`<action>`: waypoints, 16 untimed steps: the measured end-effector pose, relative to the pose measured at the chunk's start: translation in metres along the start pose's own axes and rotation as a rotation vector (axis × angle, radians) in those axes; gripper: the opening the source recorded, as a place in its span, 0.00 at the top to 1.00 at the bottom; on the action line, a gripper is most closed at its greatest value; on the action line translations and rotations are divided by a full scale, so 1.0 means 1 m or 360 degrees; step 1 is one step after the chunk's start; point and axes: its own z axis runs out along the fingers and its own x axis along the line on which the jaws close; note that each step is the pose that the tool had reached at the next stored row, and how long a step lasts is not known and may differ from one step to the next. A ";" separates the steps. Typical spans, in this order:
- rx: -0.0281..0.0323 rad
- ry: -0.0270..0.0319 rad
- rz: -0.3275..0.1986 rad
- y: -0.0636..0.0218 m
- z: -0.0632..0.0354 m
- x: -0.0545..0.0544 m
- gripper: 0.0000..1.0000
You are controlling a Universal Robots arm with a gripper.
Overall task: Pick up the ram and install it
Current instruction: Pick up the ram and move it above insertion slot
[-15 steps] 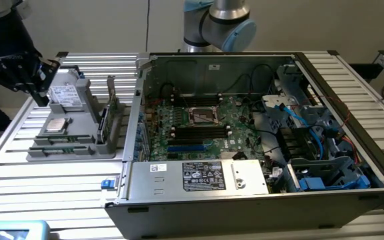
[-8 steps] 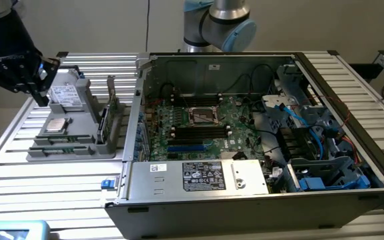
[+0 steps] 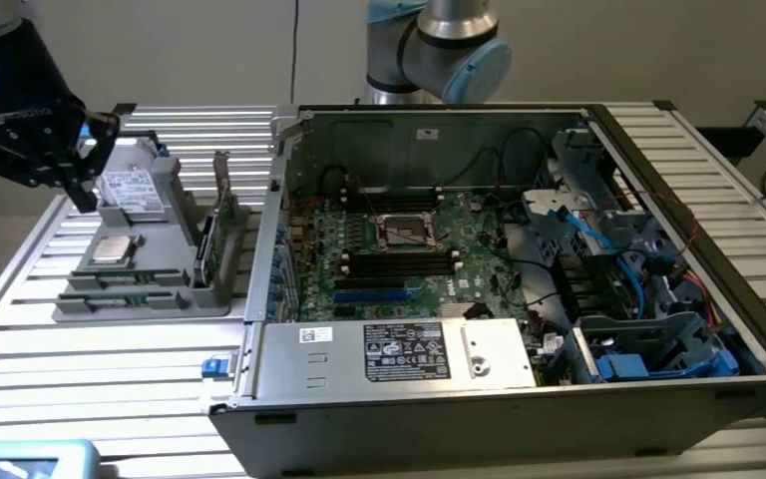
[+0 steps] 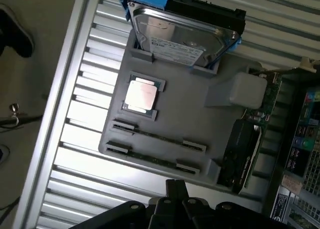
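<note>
Two slim ram sticks lie in the slots of a grey tray (image 4: 200, 119): one ram (image 4: 157, 137) and a second (image 4: 150, 159) beside it. In the exterior view they sit at the tray's near end (image 3: 124, 280). My black gripper (image 3: 85, 195) hangs above the tray's far end, at the exterior view's left. Its fingers (image 4: 175, 189) are shut with nothing between them and stand apart from the ram. The open computer case holds the motherboard (image 3: 397, 249) with its black memory slots (image 3: 397, 264).
The tray also carries a hard drive (image 4: 180, 36), a square silver processor (image 4: 142, 95) and an upright expansion card (image 3: 218, 225). The case wall (image 3: 276, 200) rises just beside the tray. Cables and blue drive bays (image 3: 636, 329) crowd the case's right side.
</note>
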 end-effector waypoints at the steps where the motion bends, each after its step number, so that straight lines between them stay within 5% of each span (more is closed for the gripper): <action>1: -0.00005 -0.00003 -0.0029 0.0000 0.0000 0.000 0.89; 16: -0.00123 -0.00056 -0.0460 0.0000 0.0008 0.000 0.89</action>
